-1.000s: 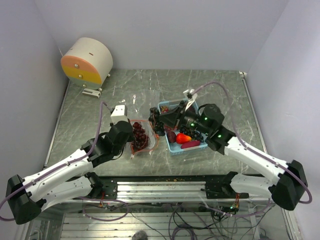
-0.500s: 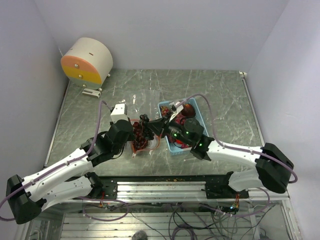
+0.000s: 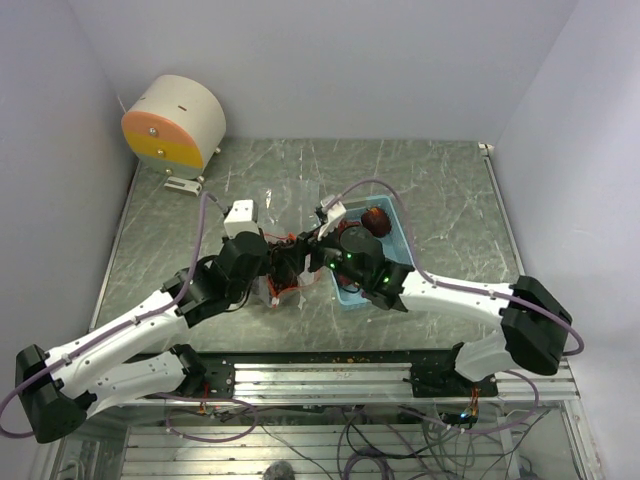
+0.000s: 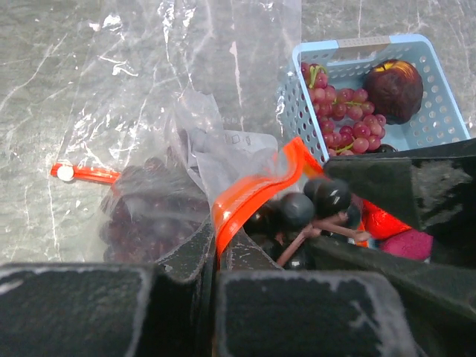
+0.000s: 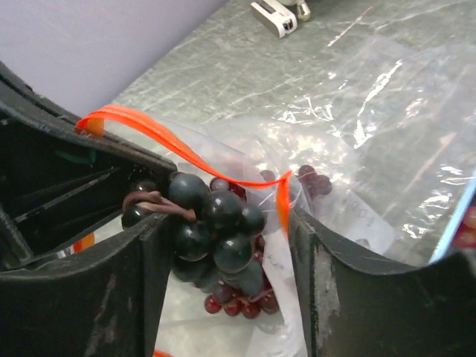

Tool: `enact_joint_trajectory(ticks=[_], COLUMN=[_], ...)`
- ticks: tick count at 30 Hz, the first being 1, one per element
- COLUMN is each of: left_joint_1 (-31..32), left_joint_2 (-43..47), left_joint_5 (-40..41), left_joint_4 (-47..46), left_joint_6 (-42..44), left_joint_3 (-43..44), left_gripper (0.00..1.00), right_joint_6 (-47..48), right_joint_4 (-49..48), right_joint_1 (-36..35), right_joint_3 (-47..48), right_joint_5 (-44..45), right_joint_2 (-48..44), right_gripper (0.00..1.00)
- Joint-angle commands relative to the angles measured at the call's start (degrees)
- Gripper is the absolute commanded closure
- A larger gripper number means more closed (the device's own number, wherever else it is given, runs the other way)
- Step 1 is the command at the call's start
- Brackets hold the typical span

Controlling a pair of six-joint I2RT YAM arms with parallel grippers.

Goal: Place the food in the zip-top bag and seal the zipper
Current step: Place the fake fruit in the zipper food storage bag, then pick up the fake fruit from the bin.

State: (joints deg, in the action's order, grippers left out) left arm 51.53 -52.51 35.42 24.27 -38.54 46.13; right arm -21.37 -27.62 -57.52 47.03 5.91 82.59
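Left gripper (image 4: 216, 249) pinches the orange zipper (image 4: 249, 195) of the zip-top bag (image 4: 149, 89). Right gripper (image 5: 223, 227) is spread, with one dark grape cluster (image 5: 195, 199) between its fingers at the bag's mouth. The blue tray (image 4: 297, 104) holds several items, including one red grape cluster (image 4: 346, 123) and one round dark-red fruit (image 4: 393, 89).

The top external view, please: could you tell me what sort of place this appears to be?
Most likely a robot lab test cell, not a kitchen: left arm and right arm bolted to a metal rail, plain pale walls boxing in a marble-patterned table, loose cables beneath.
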Motion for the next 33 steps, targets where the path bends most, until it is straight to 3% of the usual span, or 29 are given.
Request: enact_joint_trajectory(ticks=[1, 7, 10, 13, 16, 19, 28, 33], left_joint_1=[0.11, 0.14, 0.18, 0.08, 0.10, 0.10, 0.09, 0.15], left_joint_2=[-1.21, -2.99, -1.71, 1.91, 6.22, 8.45, 8.04, 6.87], left_joint_5=[0.53, 1.09, 1.40, 0.60, -1.05, -1.78, -2.42, -1.74], left_joint_4=[-1.09, -0.04, -0.16, -2.24, -4.14, -3.20, 1.68, 1.60], left_joint_6=[1.22, 1.53, 1.54, 2.04, 1.98, 1.98, 1.29, 1.93], left_joint_3=[2.92, 4.04, 3.53, 1.47, -0.40, -0.53, 0.45, 0.26], left_gripper=[0.93, 0.93, 0.93, 0.93, 0.93, 0.93, 0.93, 0.93], right_joint_6=[4.58, 6.26, 6.05, 1.47, -3.72, -4.91, -3.44, -4.84], right_joint_4=[9.52, 18.12, 23.17, 33.87, 45.58, 46.34, 49.34, 51.42], right_joint_1=[-1.10, -1.11, -0.88, 2.70, 12.08, 18.21, 21.10, 22.18], right_joint_3=[3.57, 3.52, 5.32, 11.27, 16.30, 14.51, 10.74, 7.67], right_joint_5=[0.96, 7.45, 19.73, 31.63, 27.23, 20.81, 12.07, 15.38], right_joint_2=[-5.25, -14.28, -16.09, -12.19, -6.14, -3.18, 4.68, 6.18], right_gripper=[0.34, 0.17, 0.10, 0.08, 0.08, 0.09, 0.10, 0.11])
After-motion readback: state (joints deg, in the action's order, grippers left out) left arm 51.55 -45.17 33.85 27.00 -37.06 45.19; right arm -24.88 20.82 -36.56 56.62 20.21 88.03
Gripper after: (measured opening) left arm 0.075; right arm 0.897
